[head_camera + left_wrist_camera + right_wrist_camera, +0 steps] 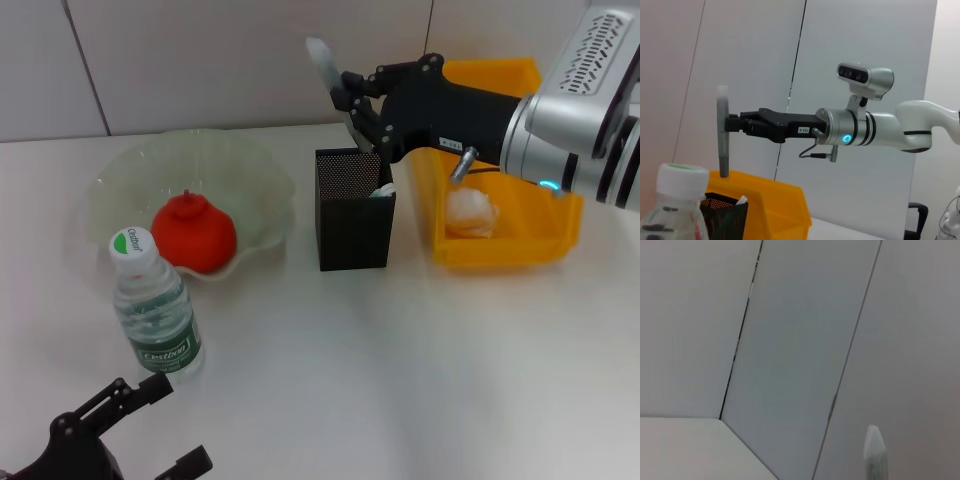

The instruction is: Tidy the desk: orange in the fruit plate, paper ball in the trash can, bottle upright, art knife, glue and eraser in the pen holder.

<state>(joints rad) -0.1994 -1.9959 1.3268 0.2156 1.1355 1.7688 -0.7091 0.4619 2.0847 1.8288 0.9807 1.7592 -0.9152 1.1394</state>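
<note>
A white bench (400,380) runs up to a wall of pale panels split by thin dark seams (85,70). On it, from the robot's left, sits a translucent scalloped fruit plate (250,170) with the orange (193,233) resting inside; just in front of the plate a water bottle (153,305) stands upright with its cap on. Near the middle stands a black mesh pen holder (352,215), something white showing at its rim, and just beside it on the right lies a yellow bin (520,245) serving as the trash can, with the paper ball (470,212) inside.

The right claw (350,100) hangs above the pen holder, clenched on the art knife (325,65), a slim grey tool held upright with its lower end just over the holder's opening. The left claw (130,430) sits low at the near left edge of the bench, its fingers spread and grasping nothing.

The left wrist view gives a side look that the head view lacks: the knife (723,132) hangs vertical, its lower tip clear above the yellow bin's rim (765,192) and the mesh holder (725,215), with the bottle cap (682,180) close in the foreground. The right wrist view shows only wall panels and the knife's pointed upper tip (874,450).
</note>
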